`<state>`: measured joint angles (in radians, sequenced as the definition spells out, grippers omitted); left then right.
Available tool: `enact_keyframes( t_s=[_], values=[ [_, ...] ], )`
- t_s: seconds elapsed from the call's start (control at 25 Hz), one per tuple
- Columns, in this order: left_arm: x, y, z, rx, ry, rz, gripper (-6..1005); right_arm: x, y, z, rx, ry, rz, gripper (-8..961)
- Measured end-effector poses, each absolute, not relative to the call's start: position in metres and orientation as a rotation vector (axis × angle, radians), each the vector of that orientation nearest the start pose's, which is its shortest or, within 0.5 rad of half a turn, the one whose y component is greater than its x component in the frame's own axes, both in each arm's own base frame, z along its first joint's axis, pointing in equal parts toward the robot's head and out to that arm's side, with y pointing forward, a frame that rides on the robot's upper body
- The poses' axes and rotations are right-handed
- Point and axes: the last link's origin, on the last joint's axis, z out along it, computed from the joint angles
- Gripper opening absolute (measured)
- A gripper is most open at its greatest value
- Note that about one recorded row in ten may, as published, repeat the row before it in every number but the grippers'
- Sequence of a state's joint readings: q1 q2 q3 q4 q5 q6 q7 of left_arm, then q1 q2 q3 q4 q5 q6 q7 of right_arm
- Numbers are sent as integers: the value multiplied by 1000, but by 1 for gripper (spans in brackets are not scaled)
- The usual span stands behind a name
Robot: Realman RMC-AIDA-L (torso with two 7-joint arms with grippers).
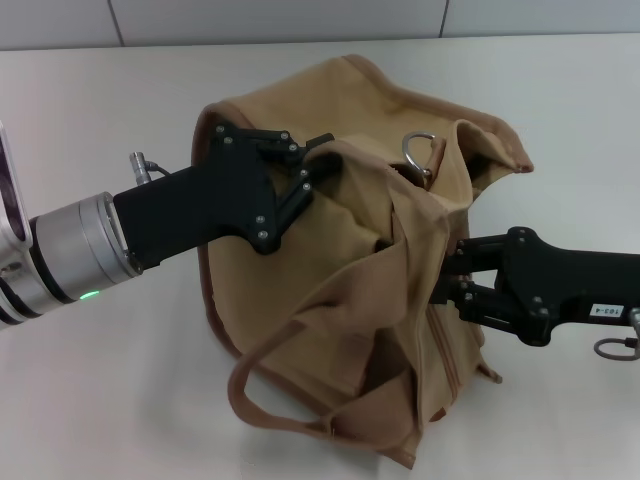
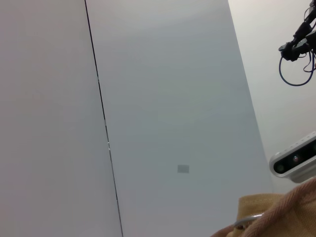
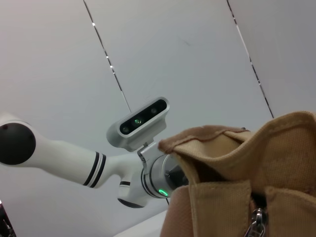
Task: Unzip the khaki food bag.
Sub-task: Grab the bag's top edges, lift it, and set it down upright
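The left gripper pinches the khaki food bag; the right gripper is still part open at its side.

The left gripper's fingertips are disappearing into folds at the bag's rim, so their grip is hiding. The right gripper's fingertips are vanishing behind the bag's side fabric. The bag's lower corner is sitting just inside the picture's edge.

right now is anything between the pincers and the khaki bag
Nothing visible: both are already on the boxy tan canvas food bag. The left pincer pinches its top fabric edge, and the right pincer presses into its side, fingertips hidden by a fold.
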<state>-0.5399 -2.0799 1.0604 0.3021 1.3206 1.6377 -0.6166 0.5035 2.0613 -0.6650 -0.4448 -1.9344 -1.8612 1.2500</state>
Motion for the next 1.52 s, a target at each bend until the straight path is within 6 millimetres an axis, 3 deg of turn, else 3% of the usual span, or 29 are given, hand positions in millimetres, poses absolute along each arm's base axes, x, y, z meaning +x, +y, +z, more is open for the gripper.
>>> enact_keyframes(
  t_s=[0.24, 0.88, 1.08, 1.52],
  values=[
    [-219, 304, -39, -2490, 84, -1169, 110, 248, 282, -19, -2835, 705, 1139, 257],
    [-219, 303, -39, -2490, 85, -1177, 114, 243, 285, -26, -2843, 728, 1150, 240],
    [-219, 303, -39, -2492, 88, -1178, 115, 242, 285, -27, -2843, 733, 1150, 119],
    [-219, 303, -37, -2482, 83, -1181, 117, 246, 284, -26, -2820, 741, 1144, 108]
  ],
)
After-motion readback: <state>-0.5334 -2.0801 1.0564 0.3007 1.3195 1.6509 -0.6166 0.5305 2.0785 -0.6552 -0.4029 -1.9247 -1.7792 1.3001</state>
